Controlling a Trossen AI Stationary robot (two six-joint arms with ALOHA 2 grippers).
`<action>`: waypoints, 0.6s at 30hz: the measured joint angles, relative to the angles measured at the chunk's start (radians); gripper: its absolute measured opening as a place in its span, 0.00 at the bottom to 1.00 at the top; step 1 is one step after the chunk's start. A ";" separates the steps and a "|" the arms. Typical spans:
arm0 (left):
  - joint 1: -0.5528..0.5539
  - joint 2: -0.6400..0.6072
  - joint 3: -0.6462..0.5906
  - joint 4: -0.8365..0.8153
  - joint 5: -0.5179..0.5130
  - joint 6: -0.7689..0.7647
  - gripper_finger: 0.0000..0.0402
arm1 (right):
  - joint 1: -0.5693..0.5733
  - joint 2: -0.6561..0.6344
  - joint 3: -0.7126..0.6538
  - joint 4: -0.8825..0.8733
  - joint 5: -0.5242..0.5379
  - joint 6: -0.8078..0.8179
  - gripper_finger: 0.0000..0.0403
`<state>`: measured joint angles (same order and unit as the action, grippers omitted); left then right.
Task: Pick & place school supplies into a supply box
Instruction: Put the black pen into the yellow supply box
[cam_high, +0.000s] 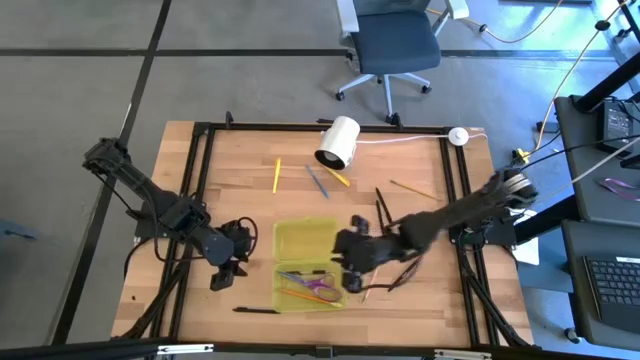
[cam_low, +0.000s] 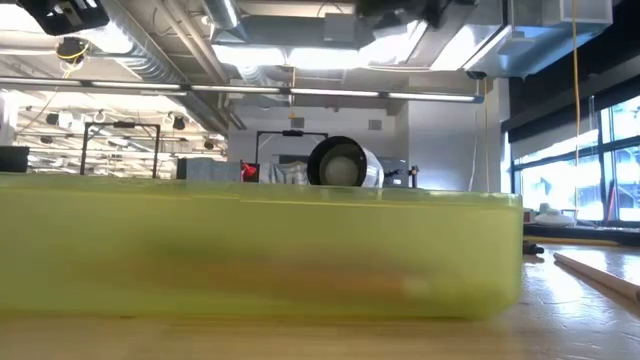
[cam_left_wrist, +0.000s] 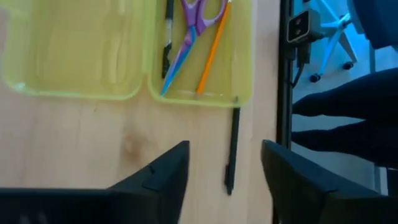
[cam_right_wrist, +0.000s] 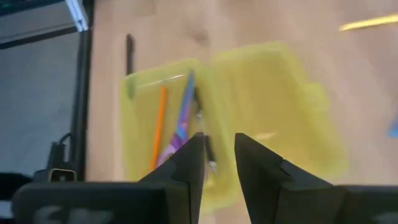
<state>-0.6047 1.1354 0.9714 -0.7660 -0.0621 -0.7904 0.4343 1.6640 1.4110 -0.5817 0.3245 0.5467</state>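
The yellow-green supply box (cam_high: 305, 262) lies open in two halves near the table's front middle. In its near half lie purple scissors (cam_left_wrist: 191, 28), an orange pencil (cam_left_wrist: 211, 53) and a black pen (cam_left_wrist: 166, 50). My left gripper (cam_left_wrist: 225, 152) hangs open above the table, left of the box. A black pen (cam_left_wrist: 233, 134) lies flat on the wood below the gap between its fingers. My right gripper (cam_right_wrist: 217, 162) hovers over the box's right edge (cam_high: 345, 280), its fingers a little apart with nothing between them.
Loose supplies lie farther back: a yellow pencil (cam_high: 277, 175), a blue pen (cam_high: 318, 182), a yellow one (cam_high: 338, 178), dark pens (cam_high: 383, 205) and a wooden pencil (cam_high: 412, 188). A white cylinder (cam_high: 338, 143) with a cable lies at the far edge. Black frame rails run along the table's sides.
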 joint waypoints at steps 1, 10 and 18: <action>-0.003 0.010 0.000 0.010 -0.010 0.001 0.53 | 0.010 -0.031 -0.019 -0.015 0.030 0.011 0.23; -0.054 0.084 0.000 0.056 -0.107 0.027 0.70 | 0.055 -0.319 -0.360 0.114 0.085 0.129 0.23; -0.253 0.149 0.000 0.111 -0.183 -0.150 0.70 | 0.056 -0.444 -0.602 0.406 0.144 0.182 0.23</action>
<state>-0.8572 1.2842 0.9714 -0.6550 -0.2452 -0.9405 0.4908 1.2197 0.8086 -0.1756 0.4682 0.7287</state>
